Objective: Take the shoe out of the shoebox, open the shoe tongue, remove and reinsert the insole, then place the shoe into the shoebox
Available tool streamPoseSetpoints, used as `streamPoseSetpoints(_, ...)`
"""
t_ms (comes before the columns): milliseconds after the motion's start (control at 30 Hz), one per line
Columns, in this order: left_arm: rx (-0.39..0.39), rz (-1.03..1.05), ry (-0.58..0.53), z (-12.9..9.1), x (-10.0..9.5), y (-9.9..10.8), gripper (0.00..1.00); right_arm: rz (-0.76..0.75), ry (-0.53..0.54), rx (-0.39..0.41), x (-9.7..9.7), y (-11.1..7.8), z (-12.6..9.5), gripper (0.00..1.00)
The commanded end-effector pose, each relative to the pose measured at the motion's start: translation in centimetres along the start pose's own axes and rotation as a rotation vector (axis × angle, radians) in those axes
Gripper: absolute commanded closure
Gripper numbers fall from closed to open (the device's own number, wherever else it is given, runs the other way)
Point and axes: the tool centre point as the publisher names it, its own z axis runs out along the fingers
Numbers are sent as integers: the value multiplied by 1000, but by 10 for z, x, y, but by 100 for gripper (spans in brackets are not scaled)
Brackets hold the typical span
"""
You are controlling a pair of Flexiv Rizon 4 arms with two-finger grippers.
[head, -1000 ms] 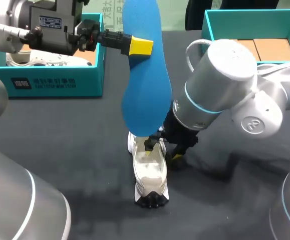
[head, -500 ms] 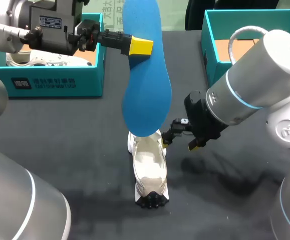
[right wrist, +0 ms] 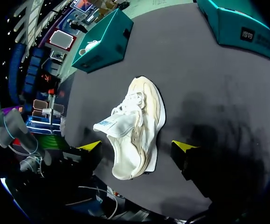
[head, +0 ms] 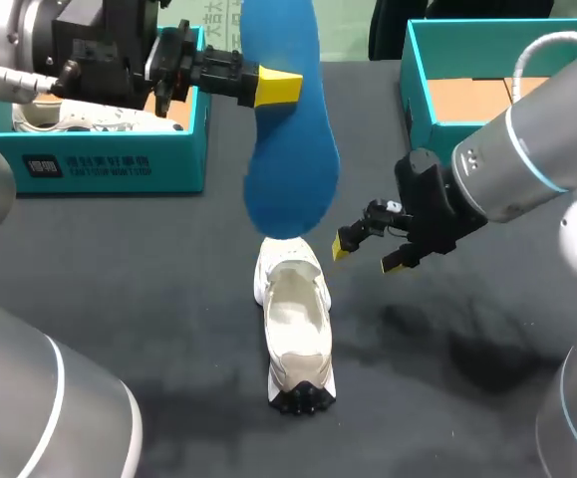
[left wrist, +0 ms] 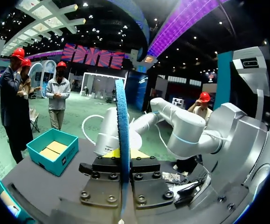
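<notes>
Pulling back from the shoe (head: 293,334), the right arm's fingers (head: 342,245) now hang just beside it, spread wide and empty, where a second ago they were down at its opening. The left arm's fingers (head: 279,89) stay pinched on the blue insole (head: 290,149), which is held high above the shoe, clear of it. The shoe lies on the surface (head: 139,299). Removal looks done; reinsertion comes next.

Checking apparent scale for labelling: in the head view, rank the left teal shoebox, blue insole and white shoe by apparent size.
1. left teal shoebox, partly hidden.
2. blue insole, held nearer the camera, so its lead is unsure.
3. white shoe.
</notes>
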Motion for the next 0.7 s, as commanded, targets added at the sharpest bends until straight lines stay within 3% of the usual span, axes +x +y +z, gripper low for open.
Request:
streamPoseSetpoints(33, 26, 158, 3, -7, 0, 7, 100, 2, 115, -16, -12, -10, -19, 0)
streamPoseSetpoints(533, -16, 530, -20, -16, -16, 29, 100, 60, 287, -47, -17, 5, -32, 0)
streamPoseSetpoints(633, -3, 535, -14, -17, -17, 30, 100, 69, 344, -95, -13, 11, -40, 0)
streamPoseSetpoints(667, -3, 535, -14, -17, -17, 30, 100, 77, 301, -149, -13, 13, -44, 0)
streamPoseSetpoints(700, -3, 535, -14, -17, -17, 30, 100, 77, 301, -149, -13, 13, -44, 0)
